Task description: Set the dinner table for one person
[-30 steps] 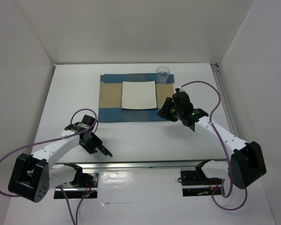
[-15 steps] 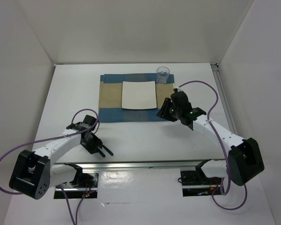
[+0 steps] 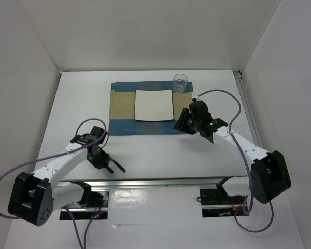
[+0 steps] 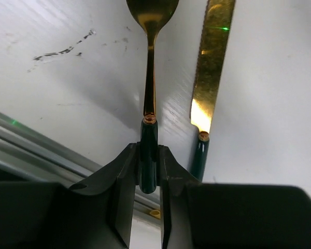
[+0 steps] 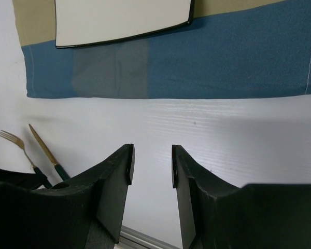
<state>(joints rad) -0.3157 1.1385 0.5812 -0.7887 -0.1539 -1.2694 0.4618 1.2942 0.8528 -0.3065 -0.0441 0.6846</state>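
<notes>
On the white dinner table lies a blue-and-tan placemat with a square white plate on it. My left gripper is low at the near left. The left wrist view shows that gripper shut on the dark green handle of a gold fork, whose tines point away. A gold knife with a green handle lies just right of it on the table. My right gripper hovers off the placemat's right front corner, and it is open and holds nothing.
A clear glass stands at the placemat's far right corner. The right wrist view shows the gold fork beside the knife near the front edge. A metal rail runs along the near edge, and white walls enclose the table.
The left jaws have closed onto the fork's handle, and the left arm has shifted slightly. The right arm has edged a little toward the placemat.
</notes>
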